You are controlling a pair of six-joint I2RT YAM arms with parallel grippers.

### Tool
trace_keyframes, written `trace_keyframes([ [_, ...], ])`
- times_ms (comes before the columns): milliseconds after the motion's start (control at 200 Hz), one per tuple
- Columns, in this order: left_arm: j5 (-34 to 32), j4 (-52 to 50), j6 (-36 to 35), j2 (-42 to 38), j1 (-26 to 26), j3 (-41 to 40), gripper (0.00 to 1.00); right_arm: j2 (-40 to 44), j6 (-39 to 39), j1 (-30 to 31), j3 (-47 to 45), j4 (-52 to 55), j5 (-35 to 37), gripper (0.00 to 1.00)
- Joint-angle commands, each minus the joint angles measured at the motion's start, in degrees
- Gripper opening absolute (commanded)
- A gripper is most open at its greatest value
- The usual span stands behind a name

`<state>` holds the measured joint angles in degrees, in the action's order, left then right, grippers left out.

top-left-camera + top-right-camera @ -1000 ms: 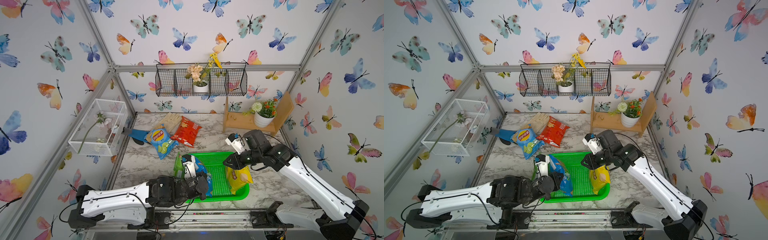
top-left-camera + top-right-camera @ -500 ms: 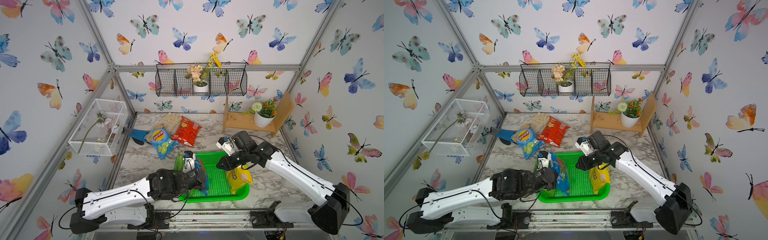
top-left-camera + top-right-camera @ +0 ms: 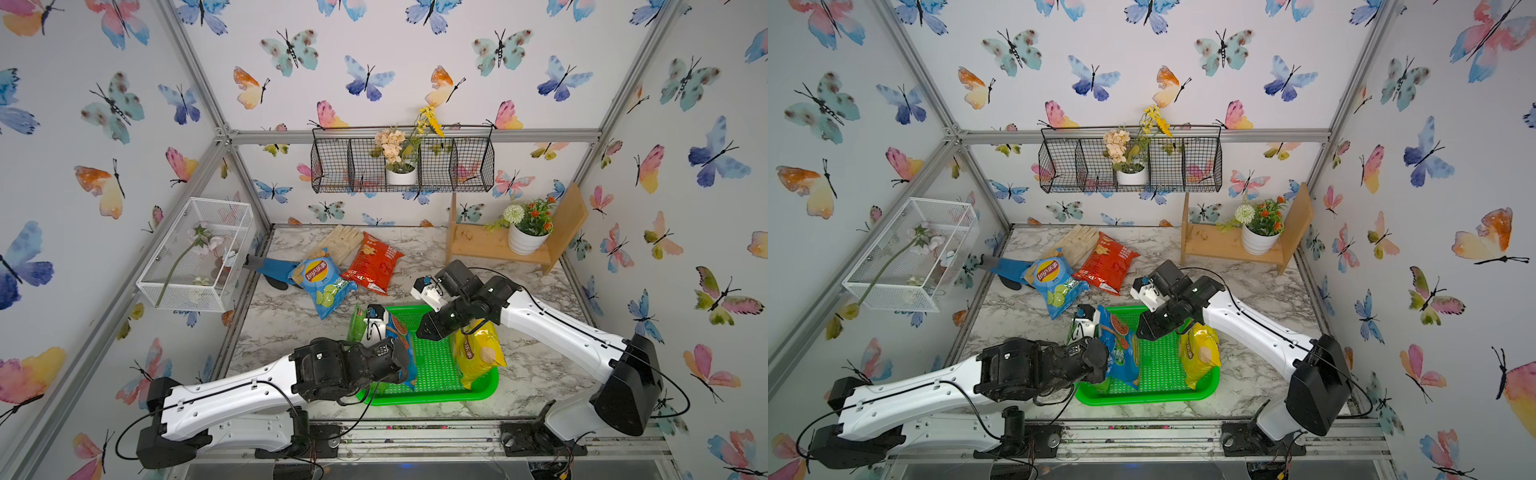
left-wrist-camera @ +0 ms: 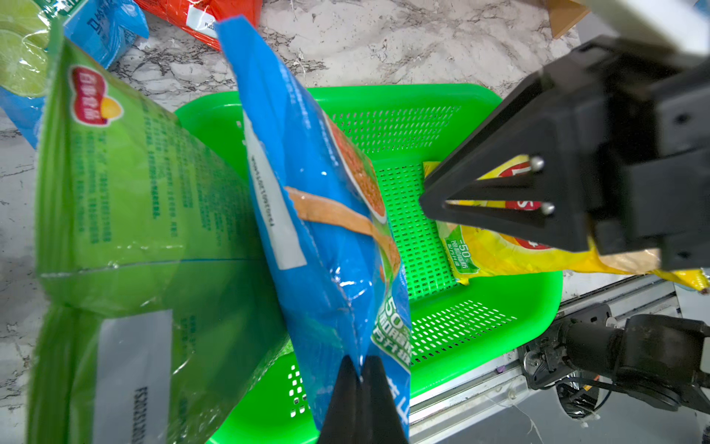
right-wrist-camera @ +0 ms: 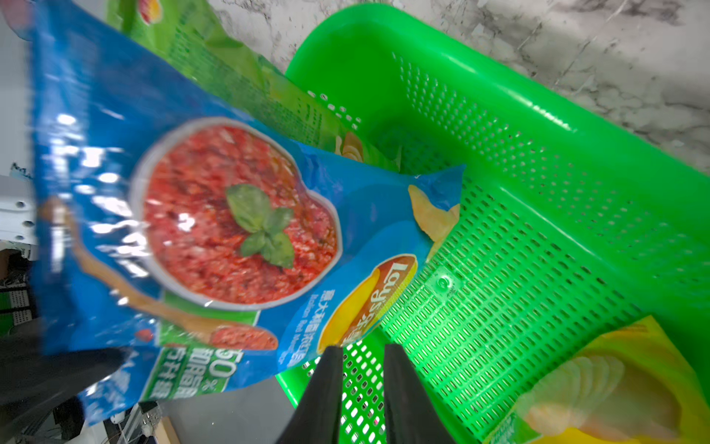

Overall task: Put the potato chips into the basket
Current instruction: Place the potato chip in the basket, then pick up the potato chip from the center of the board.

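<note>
My left gripper (image 4: 361, 369) is shut on the edge of a blue potato chips bag (image 3: 401, 345) with a tomato picture (image 5: 238, 215). The bag hangs upright over the left part of the green basket (image 3: 432, 400). A green bag (image 4: 134, 192) leans against the basket's left rim, right beside the blue one. A yellow bag (image 3: 478, 349) stands in the basket's right end. My right gripper (image 5: 361, 351) hovers over the basket's middle, next to the blue bag. Its jaws stand narrowly open with nothing between them. A second blue bag (image 3: 324, 282) and a red bag (image 3: 374, 264) lie on the table behind the basket.
A beige glove (image 3: 340, 241) and a blue glove (image 3: 274, 268) lie at the back left by the loose bags. A wooden shelf (image 3: 490, 245) with a flower pot (image 3: 525, 241) stands at the back right. A white mesh box (image 3: 195, 257) hangs on the left wall, a black wire basket (image 3: 401, 166) on the back wall.
My right gripper has swung left from above the yellow bag toward the blue bag, and its jaws have narrowed a little. My left gripper keeps its hold on the blue bag in about the same spot.
</note>
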<state>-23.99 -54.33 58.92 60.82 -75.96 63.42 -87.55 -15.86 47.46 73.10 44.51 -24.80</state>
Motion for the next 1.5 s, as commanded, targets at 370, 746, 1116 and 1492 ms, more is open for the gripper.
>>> trace_keyframes([
  [370,0.2,1.0,-2.3,-0.2,0.3,1.2,0.11,-9.7,-0.7,2.3,0.7,-2.3,5.7,0.23],
  [746,-2.3,-2.2,-0.9,-3.1,0.3,4.7,0.52,-11.8,-1.7,2.4,1.4,-5.2,3.6,0.23],
  [1116,-10.3,-12.8,-5.9,-1.8,6.2,19.6,0.70,-8.8,0.7,2.4,5.2,1.0,11.8,0.30],
  [1492,16.4,5.6,-26.7,1.4,45.5,11.9,0.73,-2.5,2.5,2.3,12.2,6.3,21.0,0.51],
])
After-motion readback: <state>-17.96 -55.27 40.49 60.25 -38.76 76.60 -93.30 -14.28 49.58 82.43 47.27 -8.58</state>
